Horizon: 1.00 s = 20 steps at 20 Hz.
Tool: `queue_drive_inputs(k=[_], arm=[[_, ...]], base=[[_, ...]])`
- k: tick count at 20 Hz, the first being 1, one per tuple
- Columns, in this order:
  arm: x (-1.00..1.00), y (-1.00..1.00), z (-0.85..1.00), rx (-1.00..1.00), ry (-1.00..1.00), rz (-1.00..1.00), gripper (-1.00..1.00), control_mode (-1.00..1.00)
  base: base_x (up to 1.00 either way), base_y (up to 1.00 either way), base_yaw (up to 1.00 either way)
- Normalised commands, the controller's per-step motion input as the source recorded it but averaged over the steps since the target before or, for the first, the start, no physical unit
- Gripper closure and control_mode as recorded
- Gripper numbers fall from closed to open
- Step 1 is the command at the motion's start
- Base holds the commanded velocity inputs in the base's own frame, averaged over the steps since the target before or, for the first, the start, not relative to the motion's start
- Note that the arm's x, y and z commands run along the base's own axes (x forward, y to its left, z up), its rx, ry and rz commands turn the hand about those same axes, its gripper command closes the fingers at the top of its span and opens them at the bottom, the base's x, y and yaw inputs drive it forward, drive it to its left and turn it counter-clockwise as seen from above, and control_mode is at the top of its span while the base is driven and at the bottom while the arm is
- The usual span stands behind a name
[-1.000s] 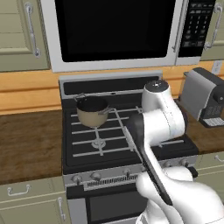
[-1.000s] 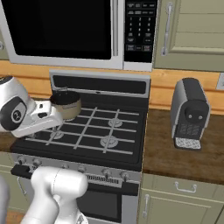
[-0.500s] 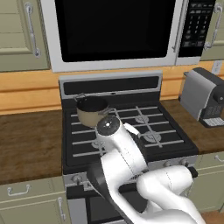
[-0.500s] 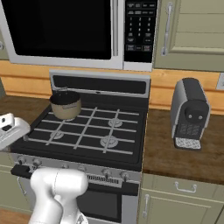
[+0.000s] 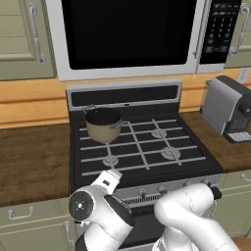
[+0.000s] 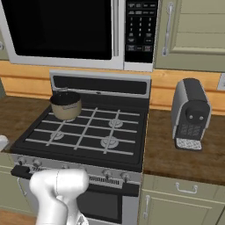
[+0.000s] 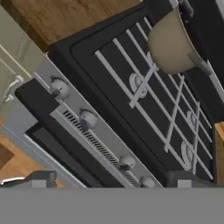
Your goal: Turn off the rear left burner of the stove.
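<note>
Well beyond the gripper (image 7: pixel 112 183), state unclear, the stove (image 7: pixel 109 94), saucepan (image 7: pixel 169 43) over its rear left burner

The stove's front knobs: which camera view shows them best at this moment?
The hand view: the knobs run diagonally along the silver front strip, close and unblocked. In the right base view the knobs show small, some behind the white arm. In the left base view the arm hides the left two.

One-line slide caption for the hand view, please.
Tilted view over the black gas stove: tan saucepan at rear left, silver knobs along the front strip.
</note>
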Motion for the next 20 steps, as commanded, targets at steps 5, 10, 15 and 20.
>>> queue_drive_inputs(k=[5, 10, 15, 20], arm=[[0.39, 0.17, -0.46, -0.03, -0.4, 0.23, -1.0, -1.0], [0.26, -0.06, -0.25, 0.0, -0.15, 0.07, -1.0, -1.0], [0.02, 0.02, -0.65, -0.13, -0.01, 0.0, -1.0, -1.0], [0.02, 0.16, -0.7, -0.18, 0.0, 0.0, -1.0, -1.0]], base=[[0.0, 0.0, 0.0], [0.0, 0.0, 0.0], [0.0, 0.0, 0.0], [0.0, 0.0, 0.0]])
